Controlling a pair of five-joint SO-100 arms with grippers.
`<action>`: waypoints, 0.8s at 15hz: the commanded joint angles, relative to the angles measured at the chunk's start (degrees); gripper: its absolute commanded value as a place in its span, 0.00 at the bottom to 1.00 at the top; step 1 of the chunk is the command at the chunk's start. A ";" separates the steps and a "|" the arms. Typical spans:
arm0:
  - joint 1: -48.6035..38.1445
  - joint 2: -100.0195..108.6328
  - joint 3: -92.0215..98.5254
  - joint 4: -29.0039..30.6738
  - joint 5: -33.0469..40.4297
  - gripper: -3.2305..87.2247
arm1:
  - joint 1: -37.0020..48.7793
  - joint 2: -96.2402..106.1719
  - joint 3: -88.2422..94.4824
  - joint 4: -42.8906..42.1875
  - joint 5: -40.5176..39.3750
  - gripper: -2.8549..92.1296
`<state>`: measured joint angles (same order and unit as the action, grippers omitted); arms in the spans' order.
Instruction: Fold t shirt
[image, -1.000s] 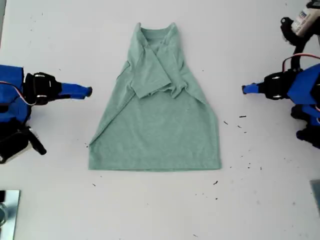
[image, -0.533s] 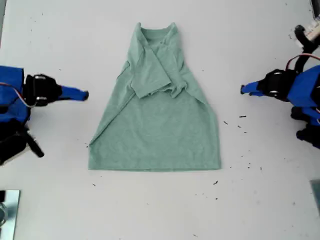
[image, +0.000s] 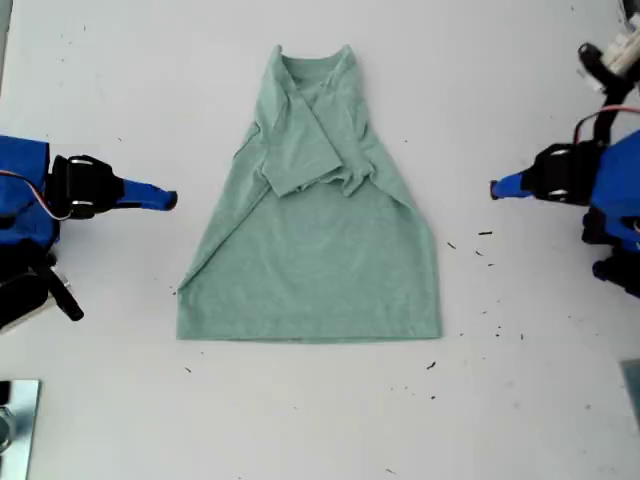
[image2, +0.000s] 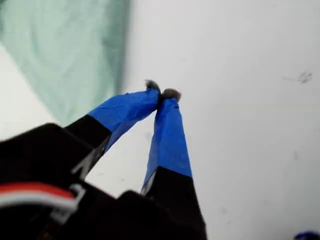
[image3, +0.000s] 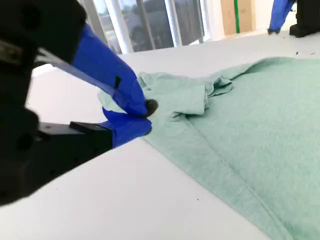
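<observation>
Retreat: my first end effector (image: 494, 188) and my second end effector (image: 172, 200), both pinched shut, empty, edge off the shirt (image: 315, 250); sleeves in, hem fold likely next.

The t shirt (image: 312, 220) is soft, matt knitted cloth (ribbed at the collar). The table (image: 520, 90) looks smooth, matt white. My first gripper (image2: 161, 95) wears blue tape over black plastic.

A white tabletop (image: 520, 400) carried small dark specks (image: 485, 234) scattered toward the exterior view's right. A metallic object (image: 15, 425) sat cut off at that view's lower left corner. Windows (image3: 150, 22) and a cardboard-brown panel (image3: 239, 15) showed beyond the tabletop's edge.
</observation>
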<state>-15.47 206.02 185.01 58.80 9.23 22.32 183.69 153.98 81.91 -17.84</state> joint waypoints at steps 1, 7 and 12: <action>0.35 0.44 0.44 0.09 -0.79 0.03 | -8.00 -30.41 -35.07 11.34 0.35 0.10; 1.49 0.44 0.88 0.00 -1.76 0.03 | -29.00 -58.80 -65.21 18.28 9.05 0.40; 2.64 0.44 0.97 0.00 -1.76 0.03 | -33.05 -70.84 -49.13 2.90 20.39 0.37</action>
<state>-14.06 206.02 185.27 58.80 8.35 -9.76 113.03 101.16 89.21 -0.18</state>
